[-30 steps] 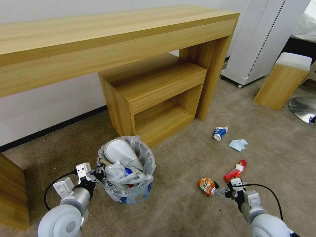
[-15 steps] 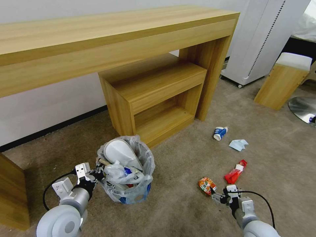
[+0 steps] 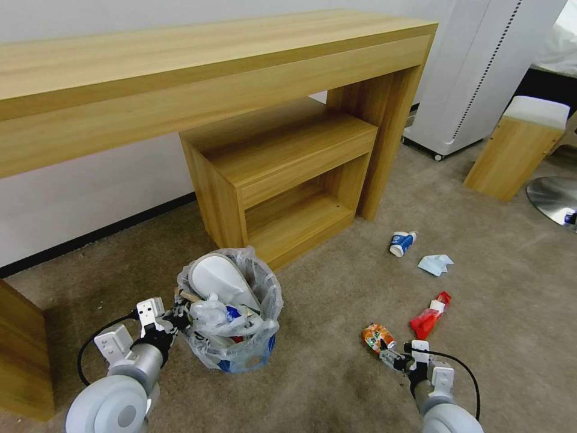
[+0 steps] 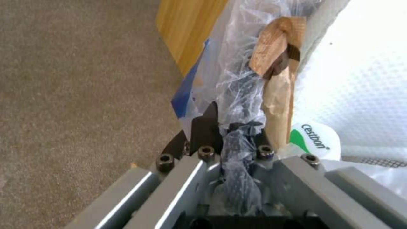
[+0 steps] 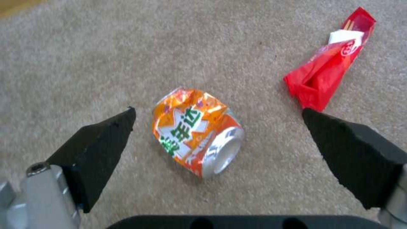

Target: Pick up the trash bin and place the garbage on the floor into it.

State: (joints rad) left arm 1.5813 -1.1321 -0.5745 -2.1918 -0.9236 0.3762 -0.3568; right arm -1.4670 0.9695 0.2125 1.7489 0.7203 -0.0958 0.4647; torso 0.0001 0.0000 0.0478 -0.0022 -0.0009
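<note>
on beige carpet, the left gripper (image 3: 178, 317) is clamped on the bagged rim of the full trash bin (image 3: 231, 313), while well to the bin's right the right gripper (image 5: 218, 127) spreads wide around a crushed orange can (image 5: 196, 130), a red wrapper (image 5: 328, 68) just beyond.

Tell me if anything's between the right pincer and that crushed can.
Nothing visible: the open right pincer faces the crushed can across bare carpet. The red wrapper lies off to one side.

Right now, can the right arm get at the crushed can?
Probably yes: the right gripper is open, its fingers either side of the crushed can on bare carpet, nothing between them.
</note>
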